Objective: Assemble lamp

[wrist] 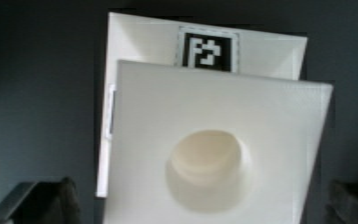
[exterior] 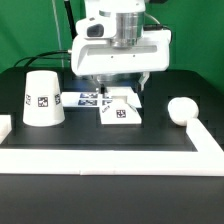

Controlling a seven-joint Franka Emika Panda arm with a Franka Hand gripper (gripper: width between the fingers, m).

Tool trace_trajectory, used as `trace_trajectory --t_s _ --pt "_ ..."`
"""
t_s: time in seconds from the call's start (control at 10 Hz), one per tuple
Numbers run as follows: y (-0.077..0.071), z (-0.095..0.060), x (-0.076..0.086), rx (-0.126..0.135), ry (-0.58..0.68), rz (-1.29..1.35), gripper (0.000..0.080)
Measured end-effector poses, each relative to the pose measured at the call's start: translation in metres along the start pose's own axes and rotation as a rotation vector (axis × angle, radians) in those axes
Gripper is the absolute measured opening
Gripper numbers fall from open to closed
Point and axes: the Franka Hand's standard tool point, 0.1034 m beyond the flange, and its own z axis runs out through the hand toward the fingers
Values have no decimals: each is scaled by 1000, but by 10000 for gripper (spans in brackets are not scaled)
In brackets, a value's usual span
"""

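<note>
The low square lamp base [exterior: 120, 108] lies at the table's middle, tag facing up front. In the wrist view the base [wrist: 211, 130] fills the picture, with its round socket [wrist: 211, 160] and a tag [wrist: 208, 50]. My gripper [exterior: 118, 94] hangs directly over it, open. Its dark fingers [wrist: 44, 200] stand on either side of the base with gaps to it, and the gripper's middle [wrist: 194, 208] is over the base's far part. The tapered shade [exterior: 42, 98] stands at the exterior view's left. The round bulb [exterior: 182, 108] lies at the right.
The marker board [exterior: 84, 98] lies flat between the shade and the base. A white raised border [exterior: 100, 162] runs along the table's front and right side. A green wall stands behind.
</note>
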Motion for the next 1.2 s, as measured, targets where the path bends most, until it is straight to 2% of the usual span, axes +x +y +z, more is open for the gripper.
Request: trace_trajectory --t_s 0.5,0.6,0.7,0.8,1.2 --pt "0 9 -4 4 -16 -2 700" --pt "-2 10 -4 4 -17 -5 571" --pt "-2 10 -4 4 -17 -7 571" --pt "-2 10 -4 4 -17 -7 534" --pt "-2 10 -4 4 -17 -7 534"
